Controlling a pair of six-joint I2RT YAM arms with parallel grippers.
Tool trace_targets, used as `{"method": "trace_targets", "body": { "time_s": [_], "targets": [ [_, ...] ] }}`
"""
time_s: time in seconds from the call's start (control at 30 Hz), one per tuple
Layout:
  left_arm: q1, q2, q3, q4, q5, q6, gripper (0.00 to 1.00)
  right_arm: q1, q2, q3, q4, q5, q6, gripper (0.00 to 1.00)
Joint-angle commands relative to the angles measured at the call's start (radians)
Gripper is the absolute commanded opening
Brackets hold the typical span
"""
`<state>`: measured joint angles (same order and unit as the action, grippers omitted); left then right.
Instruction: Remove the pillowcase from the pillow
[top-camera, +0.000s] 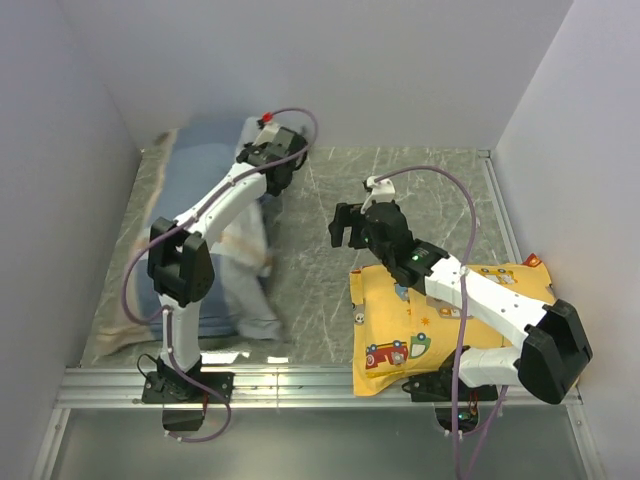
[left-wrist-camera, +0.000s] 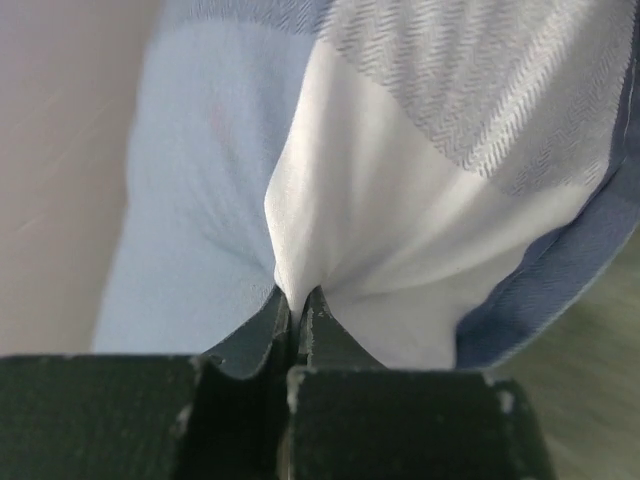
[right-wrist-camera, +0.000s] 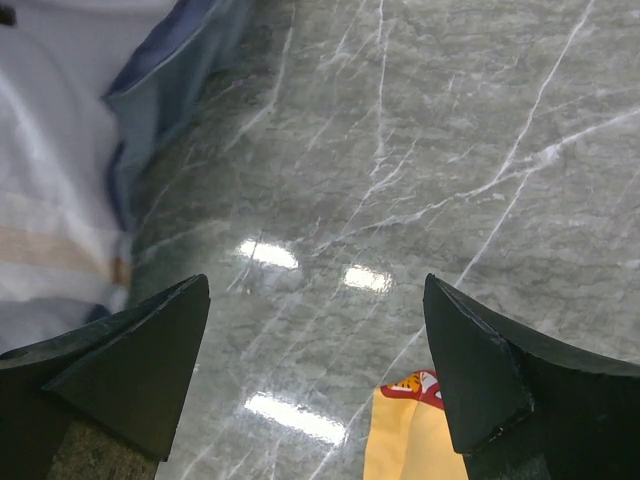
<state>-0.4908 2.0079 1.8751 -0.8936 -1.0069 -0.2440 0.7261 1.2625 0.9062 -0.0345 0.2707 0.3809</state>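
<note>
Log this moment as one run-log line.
left gripper: shut on pillowcase | right gripper: open, empty, above table | yellow pillow: lying under right arm

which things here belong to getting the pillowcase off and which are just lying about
Job: pillowcase; left pincer, shut on a fold of it; the pillow, presumably inside, not visible.
Lying about: yellow vehicle-print pillow; right pincer, open and empty above the marble table.
</note>
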Motion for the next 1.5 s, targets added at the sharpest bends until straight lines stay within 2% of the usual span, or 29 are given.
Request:
{"method": "trace_targets", "body": {
  "time_s": [0.0, 0.27, 0.43, 0.7, 0.8, 0.83, 0.9, 0.93, 1.0, 1.07, 1.1, 1.13, 1.23, 1.4, 1.47],
  "targets": [
    [-0.115, -0.184, 0.162, 0.028, 0.140, 0.054, 0.00, -0.001, 0.006, 0.066, 0.031, 0.005, -0.013, 0.94],
    [-0.124, -0.359, 0.035, 0.145, 0.356, 0.031, 0.01, -0.027, 0.090, 0.172, 0.084, 0.079, -0.057, 0.95],
    [-0.124, -0.439, -0.051, 0.232, 0.531, 0.018, 0.01, -0.120, 0.161, 0.221, 0.131, -0.010, -0.019, 0.95],
    [-0.124, -0.501, -0.045, 0.257, 0.637, 0.035, 0.01, -0.132, 0.201, 0.152, 0.271, -0.054, -0.050, 0.95],
    [-0.124, -0.526, -0.051, 0.277, 0.675, 0.040, 0.00, -0.131, 0.206, 0.129, 0.304, -0.079, -0.062, 0.86],
    [-0.123, -0.532, -0.054, 0.280, 0.686, 0.041, 0.00, -0.132, 0.209, 0.129, 0.309, -0.087, -0.065, 0.75],
    [-0.124, -0.547, -0.059, 0.289, 0.700, 0.048, 0.01, -0.132, 0.216, 0.135, 0.312, -0.114, -0.074, 0.61],
    [-0.124, -0.554, -0.067, 0.294, 0.703, 0.054, 0.01, -0.132, 0.219, 0.144, 0.311, -0.123, -0.074, 0.47],
    [-0.124, -0.569, -0.071, 0.301, 0.708, 0.058, 0.00, -0.132, 0.222, 0.146, 0.312, -0.139, -0.070, 0.36],
    [-0.124, -0.575, -0.067, 0.300, 0.706, 0.060, 0.00, -0.131, 0.224, 0.146, 0.317, -0.145, -0.073, 0.37],
    [-0.124, -0.575, -0.061, 0.298, 0.706, 0.061, 0.01, -0.132, 0.221, 0.143, 0.321, -0.160, -0.074, 0.42],
    [-0.124, -0.575, -0.056, 0.288, 0.699, 0.063, 0.00, -0.132, 0.210, 0.128, 0.330, -0.168, -0.077, 0.53],
    [-0.124, -0.571, -0.041, 0.275, 0.694, 0.064, 0.00, -0.131, 0.195, 0.080, 0.387, -0.186, -0.079, 0.66],
    [-0.123, -0.580, -0.034, 0.277, 0.703, 0.060, 0.00, -0.132, 0.195, 0.019, 0.490, -0.226, -0.057, 0.67],
    [-0.123, -0.584, -0.034, 0.280, 0.712, 0.060, 0.00, -0.132, 0.209, -0.010, 0.554, -0.241, -0.040, 0.65]
  ]
}}
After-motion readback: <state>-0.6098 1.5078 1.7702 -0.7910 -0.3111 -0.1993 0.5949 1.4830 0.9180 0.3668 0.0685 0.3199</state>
